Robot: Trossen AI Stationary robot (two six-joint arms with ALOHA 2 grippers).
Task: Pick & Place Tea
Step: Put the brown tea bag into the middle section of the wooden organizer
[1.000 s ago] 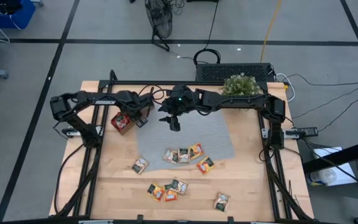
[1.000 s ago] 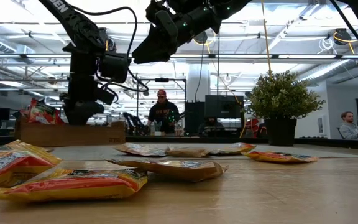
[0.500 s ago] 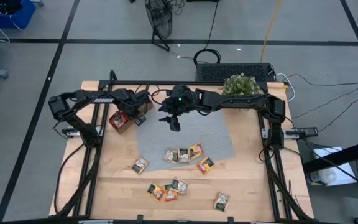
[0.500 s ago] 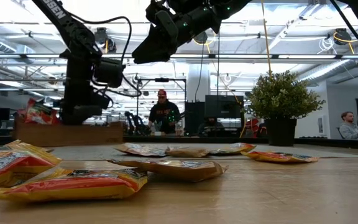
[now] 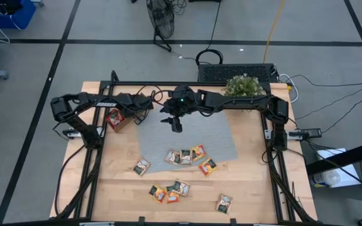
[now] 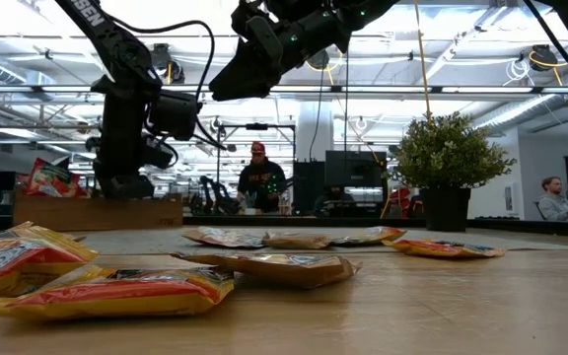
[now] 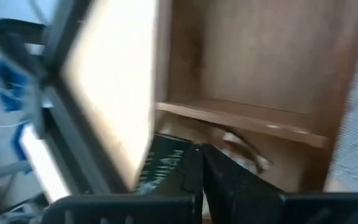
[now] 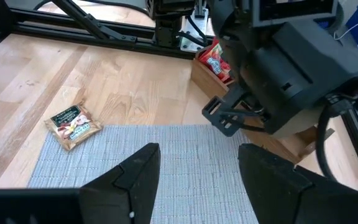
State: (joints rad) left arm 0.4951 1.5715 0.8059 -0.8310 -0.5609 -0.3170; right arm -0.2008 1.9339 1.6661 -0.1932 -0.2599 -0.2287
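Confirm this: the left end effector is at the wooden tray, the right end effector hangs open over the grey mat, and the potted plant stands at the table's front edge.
Wrong on the plant. The high view shows the potted plant at the table's back edge, near the right arm's base. The rest holds: the left end effector is at the wooden tray, and the right end effector hangs open over the grey mat.

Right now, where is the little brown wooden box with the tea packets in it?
In the high view the brown wooden compartment tray sits at the table's far left, just off the grey woven mat's corner, with the shut left gripper at its edge.
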